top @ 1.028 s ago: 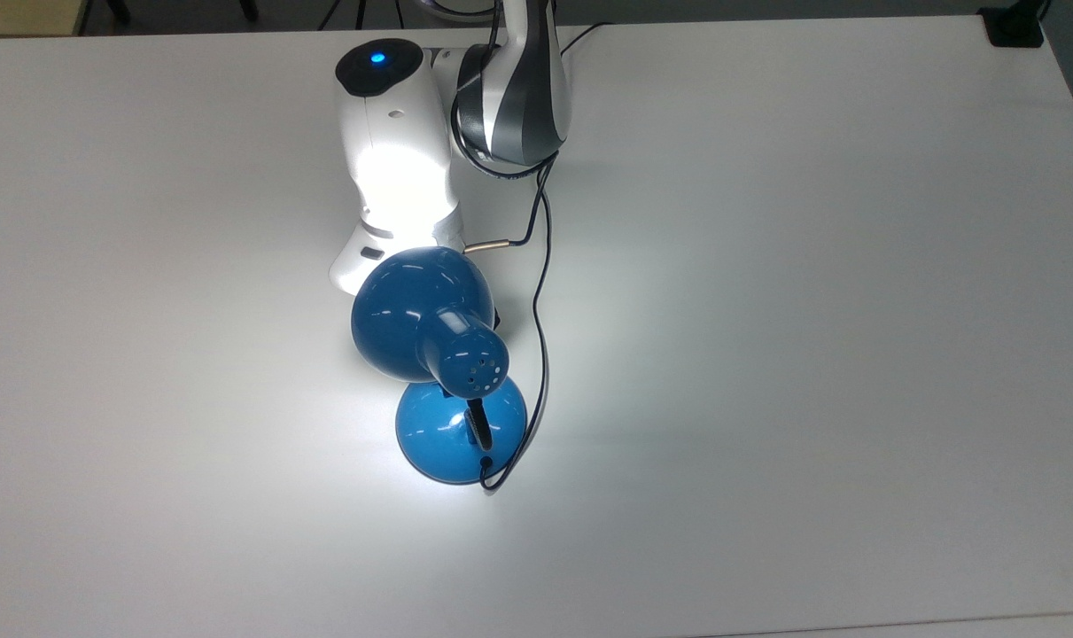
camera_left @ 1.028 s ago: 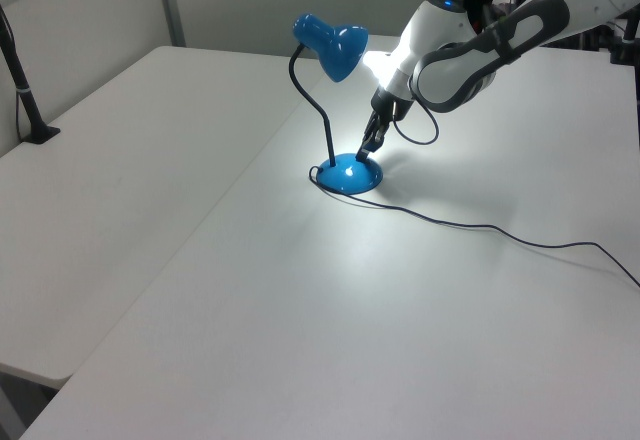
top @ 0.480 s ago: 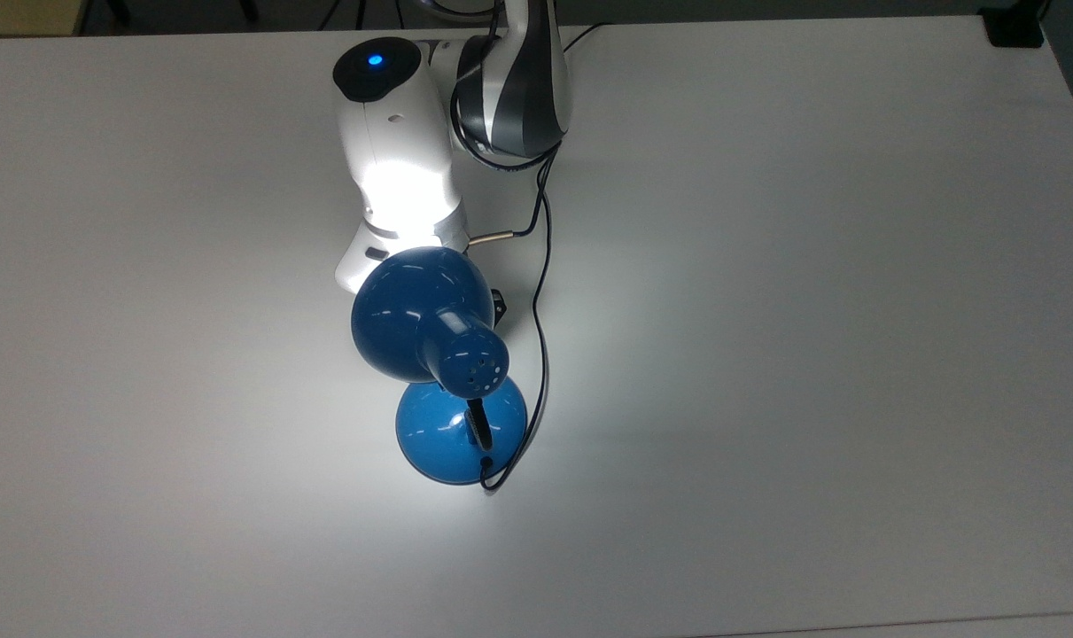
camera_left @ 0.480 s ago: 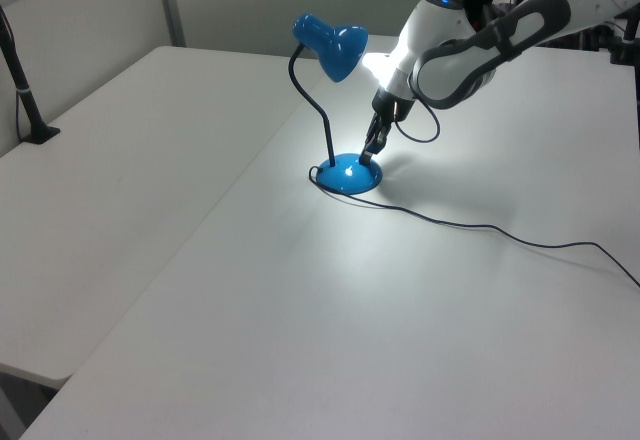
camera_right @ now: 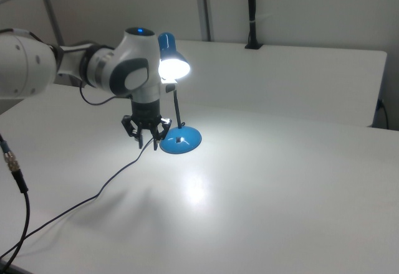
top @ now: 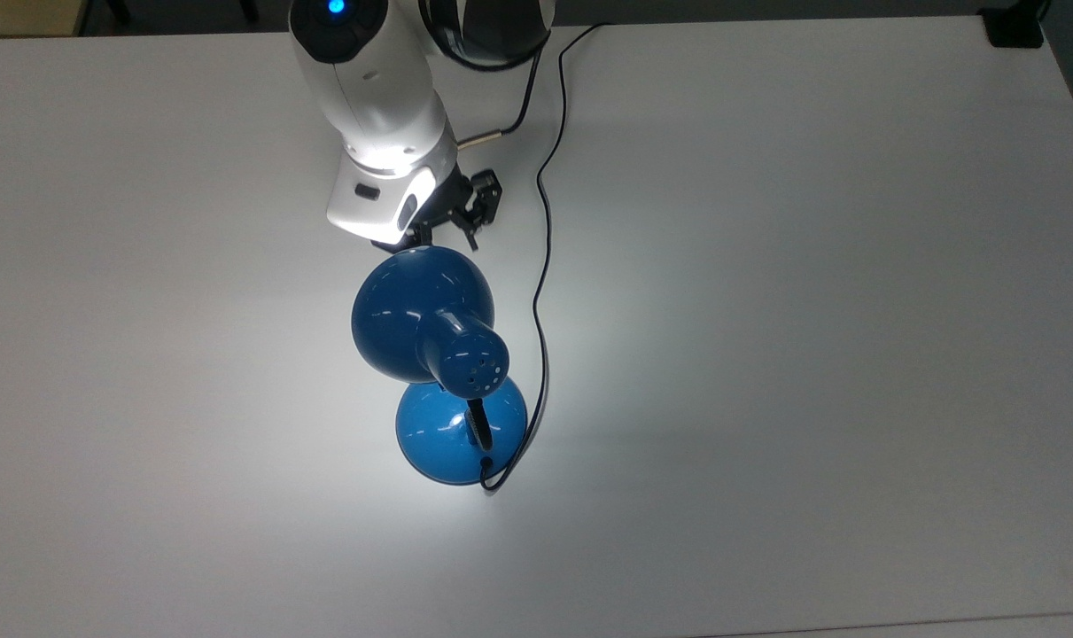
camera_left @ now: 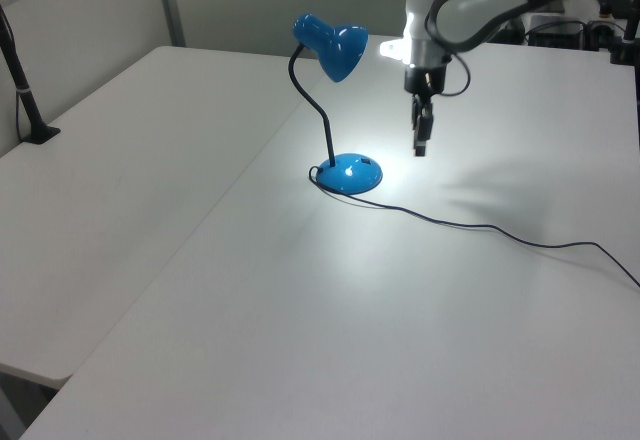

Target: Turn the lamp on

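The blue lamp is lit and throws a bright pool on the white table. Its shade [top: 421,319] hangs over the round base [top: 443,439] on a black neck. The shade [camera_left: 330,45] and base [camera_left: 350,173] also show in the left view, and the glowing shade [camera_right: 171,59] and base [camera_right: 181,139] in the right view. My gripper [top: 465,221] hovers above the table beyond the shade, clear of the lamp. It hangs to the left view's right of the base [camera_left: 422,145]. In the right view the gripper [camera_right: 148,142] points down, open, holding nothing.
The lamp's thin black cord [top: 545,266] runs from the base past my gripper toward the table's far edge. It trails across the table [camera_left: 500,232] in the left view and toward the near corner [camera_right: 93,196] in the right view. A black post [camera_left: 25,100] stands at the table edge.
My gripper has lifted off the lamp's base and drawn back from under the shade, now hanging in the air beside it. The lamp is lit throughout and has not moved.
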Robot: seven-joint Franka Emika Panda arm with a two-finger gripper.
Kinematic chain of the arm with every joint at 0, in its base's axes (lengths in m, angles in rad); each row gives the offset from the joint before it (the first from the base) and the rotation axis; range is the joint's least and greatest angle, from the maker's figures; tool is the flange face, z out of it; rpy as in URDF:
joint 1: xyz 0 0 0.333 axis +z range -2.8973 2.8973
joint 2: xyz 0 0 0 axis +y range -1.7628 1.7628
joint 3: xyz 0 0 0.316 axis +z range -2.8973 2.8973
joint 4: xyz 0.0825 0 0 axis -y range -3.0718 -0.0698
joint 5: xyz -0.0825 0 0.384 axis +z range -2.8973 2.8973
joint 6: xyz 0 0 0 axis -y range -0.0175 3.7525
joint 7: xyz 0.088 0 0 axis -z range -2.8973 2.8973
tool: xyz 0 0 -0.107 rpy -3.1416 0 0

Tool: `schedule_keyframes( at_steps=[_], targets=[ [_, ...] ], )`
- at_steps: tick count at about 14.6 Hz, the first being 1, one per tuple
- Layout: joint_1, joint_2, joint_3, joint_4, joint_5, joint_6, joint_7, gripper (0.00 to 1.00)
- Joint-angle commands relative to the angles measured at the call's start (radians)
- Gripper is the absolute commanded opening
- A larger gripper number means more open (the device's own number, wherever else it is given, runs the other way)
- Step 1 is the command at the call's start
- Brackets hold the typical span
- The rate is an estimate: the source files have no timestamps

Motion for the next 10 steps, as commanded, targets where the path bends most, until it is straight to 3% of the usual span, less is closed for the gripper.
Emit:
schedule_keyframes(
  at_steps=[1, 8, 10],
  targets=[
    [-0.015, -0.129, -0.026, -0.003, -0.04, -0.236, 0.0, 1.0],
    [-0.016, -0.302, -0.057, 0.049, -0.044, -0.291, 0.287, 1.0],
    [-0.016, -0.315, -0.055, 0.073, -0.087, -0.285, 0.4, 1.0]
  ],
)
